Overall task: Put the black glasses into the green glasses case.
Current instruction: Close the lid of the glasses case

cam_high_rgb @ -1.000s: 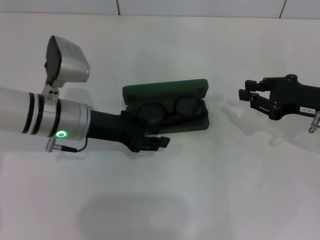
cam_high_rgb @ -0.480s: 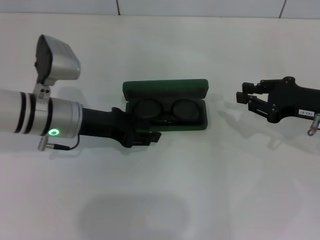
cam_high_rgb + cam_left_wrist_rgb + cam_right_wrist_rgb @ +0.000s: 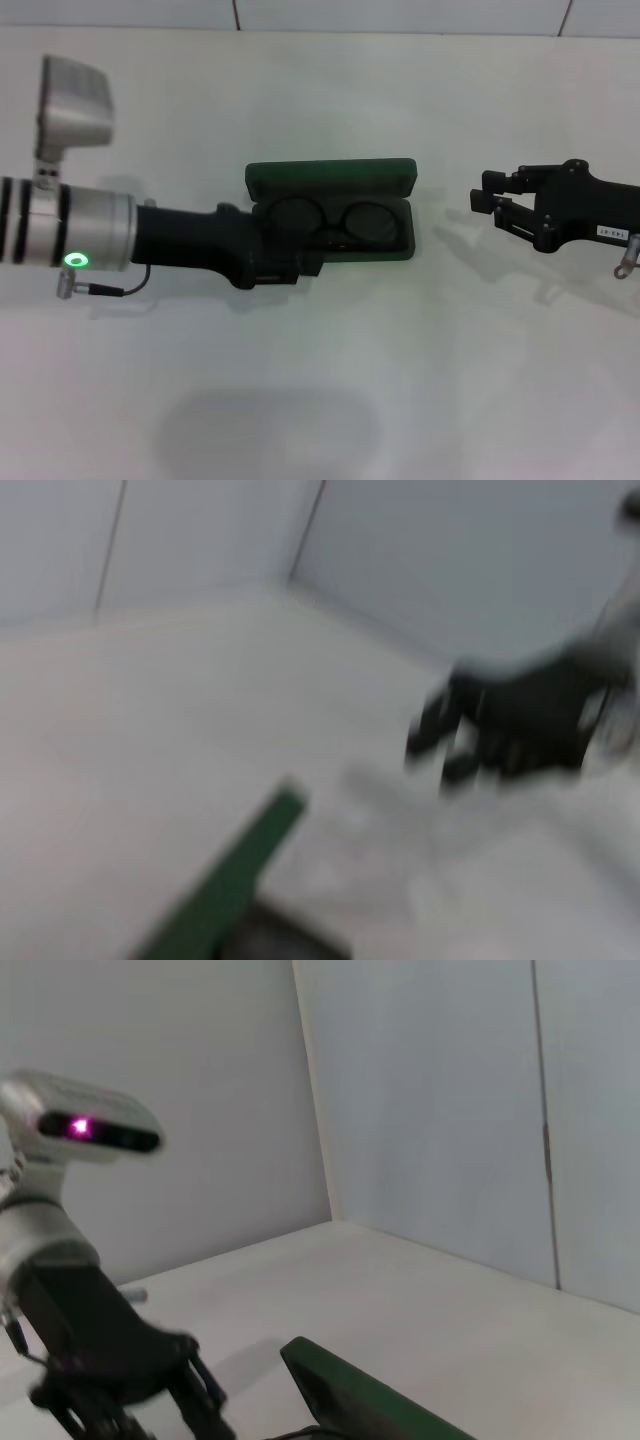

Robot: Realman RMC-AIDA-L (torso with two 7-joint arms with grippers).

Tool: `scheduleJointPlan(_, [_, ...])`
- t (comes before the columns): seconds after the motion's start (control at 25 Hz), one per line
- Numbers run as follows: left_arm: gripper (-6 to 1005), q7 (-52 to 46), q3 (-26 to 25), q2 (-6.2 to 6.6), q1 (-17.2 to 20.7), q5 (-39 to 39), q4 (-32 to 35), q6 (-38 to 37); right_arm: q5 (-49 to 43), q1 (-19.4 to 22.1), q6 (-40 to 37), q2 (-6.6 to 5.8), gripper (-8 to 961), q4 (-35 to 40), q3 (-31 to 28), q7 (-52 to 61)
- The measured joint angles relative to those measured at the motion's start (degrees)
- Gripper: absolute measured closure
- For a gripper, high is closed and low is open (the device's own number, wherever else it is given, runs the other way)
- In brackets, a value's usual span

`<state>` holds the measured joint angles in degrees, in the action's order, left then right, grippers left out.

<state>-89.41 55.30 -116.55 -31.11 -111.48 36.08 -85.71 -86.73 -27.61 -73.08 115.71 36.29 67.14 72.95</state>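
A: Where do the black glasses (image 3: pixel 328 221) sit?

B: Inside the tray of the green glasses case (image 3: pixel 398 176), lenses side by side, lid standing open on the far side. They lie just beyond the tips of the left gripper (image 3: pixel 296 265), which is at the tray's near corner, touching it or just short of it; I cannot say which.

A: Is that gripper holding anything?

B: Nothing shows between its fingers. They are part open.

A: And the other one?

B: The right gripper (image 3: pixel 484 192) hangs well apart from the case on the opposite side, fingers parted, carrying nothing. In the left wrist view it shows only as a dark shape beyond the lid's edge (image 3: pixel 235 875).

A: So what could spoil it from here?

B: My guess: the left fingers sit so near the tray's rim that a small move could catch it and drag the case across the table (image 3: pixel 320 400), or tip it enough to slide the glasses out of their seat. The lid is also open, so a careless sweep over it could knock it down onto a temple that I cannot confirm is fully tucked in.
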Motion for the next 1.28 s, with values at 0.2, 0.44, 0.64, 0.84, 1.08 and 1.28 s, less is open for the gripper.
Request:
scheduleJointPlan(0.2, [450,2.2,-5.8,-0.81,1.5,8.8,1.0,-2.4,0.0,0.1,0.0,0.14,683,-0.4,0.0,-0.3])
scheduleJointPlan(0.44, [448,-3.4,-6.5,-1.32,-2.9,9.1,0.4,7.4,-0.2,0.1,0.3,0.29,681,-0.7,0.5,-0.7])
scheduleJointPlan(0.64, [447,-10.2,-6.3,-2.43,-8.9,-1.2,0.0,15.3,-0.3,0.1,0.3,0.34,680,-1.2,1.1,-0.7])
scheduleJointPlan(0.84, [446,-14.5,-4.1,-3.08,-12.6,-6.8,-1.2,20.2,-0.3,0.5,0.4,0.33,678,-1.6,1.3,-0.7])
scheduleJointPlan(1.08, [444,-16.5,0.1,-3.06,-13.5,-7.0,-2.0,24.7,-0.3,0.9,0.5,0.30,677,-1.6,1.3,-0.7])
scheduleJointPlan(1.28, [443,-16.3,3.6,-2.97,-12.9,-6.6,-1.8,23.3,-0.4,1.1,0.6,0.20,675,-1.6,1.3,-1.0])
